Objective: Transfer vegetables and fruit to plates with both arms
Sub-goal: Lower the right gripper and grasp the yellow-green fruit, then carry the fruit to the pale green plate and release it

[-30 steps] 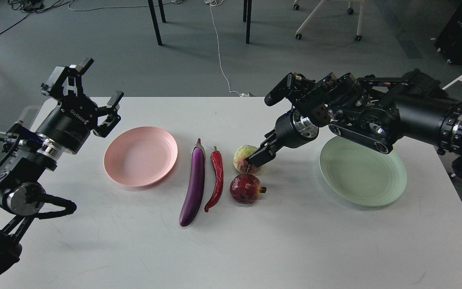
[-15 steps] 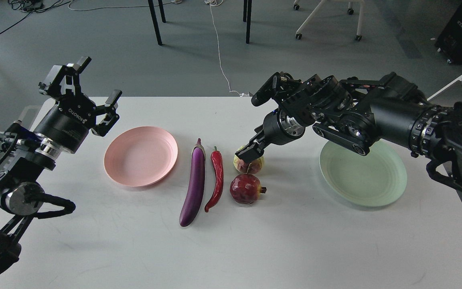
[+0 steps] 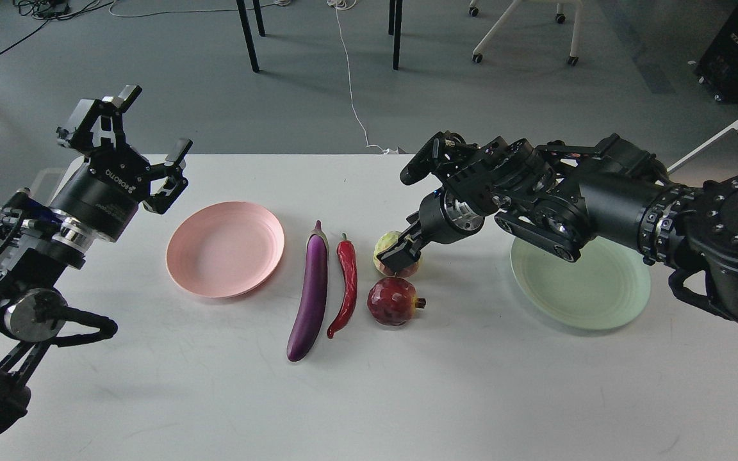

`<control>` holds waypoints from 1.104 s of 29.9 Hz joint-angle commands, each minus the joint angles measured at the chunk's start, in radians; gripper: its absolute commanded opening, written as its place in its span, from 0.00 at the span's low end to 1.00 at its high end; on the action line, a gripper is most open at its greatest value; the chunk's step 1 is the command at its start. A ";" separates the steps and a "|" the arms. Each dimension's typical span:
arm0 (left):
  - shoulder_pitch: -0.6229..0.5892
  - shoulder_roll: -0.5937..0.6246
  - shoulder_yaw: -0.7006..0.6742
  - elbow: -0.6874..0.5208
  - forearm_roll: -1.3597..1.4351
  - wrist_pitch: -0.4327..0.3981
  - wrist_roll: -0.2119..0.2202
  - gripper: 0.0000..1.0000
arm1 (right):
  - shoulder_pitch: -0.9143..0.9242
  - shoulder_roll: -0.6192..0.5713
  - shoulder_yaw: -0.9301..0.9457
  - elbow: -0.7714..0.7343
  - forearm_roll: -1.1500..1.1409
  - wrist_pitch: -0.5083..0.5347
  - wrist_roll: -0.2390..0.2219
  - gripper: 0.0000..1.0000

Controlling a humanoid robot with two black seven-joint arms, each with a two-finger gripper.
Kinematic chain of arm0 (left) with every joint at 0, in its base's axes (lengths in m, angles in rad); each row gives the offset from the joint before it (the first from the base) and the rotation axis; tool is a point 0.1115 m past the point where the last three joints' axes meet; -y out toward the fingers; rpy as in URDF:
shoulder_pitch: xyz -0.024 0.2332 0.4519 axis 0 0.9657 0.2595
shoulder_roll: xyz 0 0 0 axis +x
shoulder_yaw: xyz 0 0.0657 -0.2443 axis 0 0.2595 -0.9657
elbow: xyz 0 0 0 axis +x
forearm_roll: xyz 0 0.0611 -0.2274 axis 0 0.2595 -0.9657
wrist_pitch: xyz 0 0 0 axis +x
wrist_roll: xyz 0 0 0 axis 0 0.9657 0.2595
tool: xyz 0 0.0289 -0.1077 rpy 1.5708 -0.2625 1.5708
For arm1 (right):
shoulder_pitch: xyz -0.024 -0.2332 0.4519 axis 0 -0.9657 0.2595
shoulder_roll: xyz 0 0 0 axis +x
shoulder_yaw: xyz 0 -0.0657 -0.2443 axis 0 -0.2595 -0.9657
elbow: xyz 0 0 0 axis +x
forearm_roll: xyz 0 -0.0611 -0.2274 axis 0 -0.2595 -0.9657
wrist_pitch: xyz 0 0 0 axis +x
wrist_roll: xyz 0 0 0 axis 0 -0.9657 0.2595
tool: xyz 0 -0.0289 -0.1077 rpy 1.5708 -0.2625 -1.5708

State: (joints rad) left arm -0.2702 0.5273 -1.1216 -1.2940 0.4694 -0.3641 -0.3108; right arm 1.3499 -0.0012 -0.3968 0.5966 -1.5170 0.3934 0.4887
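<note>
Head view. Right hand (image 3: 400,255) sits over the yellow-green fruit (image 3: 387,248) on the bench (image 3: 471,384), just beyond the pomegranate (image 3: 393,301); whether it grips cannot be told. Left hand (image 3: 141,144) is spread, idle. Risk: an off-centre pinch could roll the fruit into the chili pepper (image 3: 346,282).

A white surface (image 3: 407,397) fills the lower part of the view. Beyond its far edge lies grey floor (image 3: 183,96), where black table legs (image 3: 247,35) stand, a white cable (image 3: 350,77) trails, and a white wheeled chair base (image 3: 523,32) sits toward the far right corner.
</note>
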 commanded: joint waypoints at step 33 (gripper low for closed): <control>0.048 0.030 -0.058 -0.018 -0.017 -0.003 -0.002 1.00 | 0.244 -0.481 -0.024 0.391 -0.009 0.007 0.000 0.41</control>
State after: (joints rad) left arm -0.2326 0.5556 -1.1771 -1.3098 0.4525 -0.3654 -0.3119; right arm 1.5561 -0.3109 -0.4159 0.8761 -1.5076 0.3969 0.4888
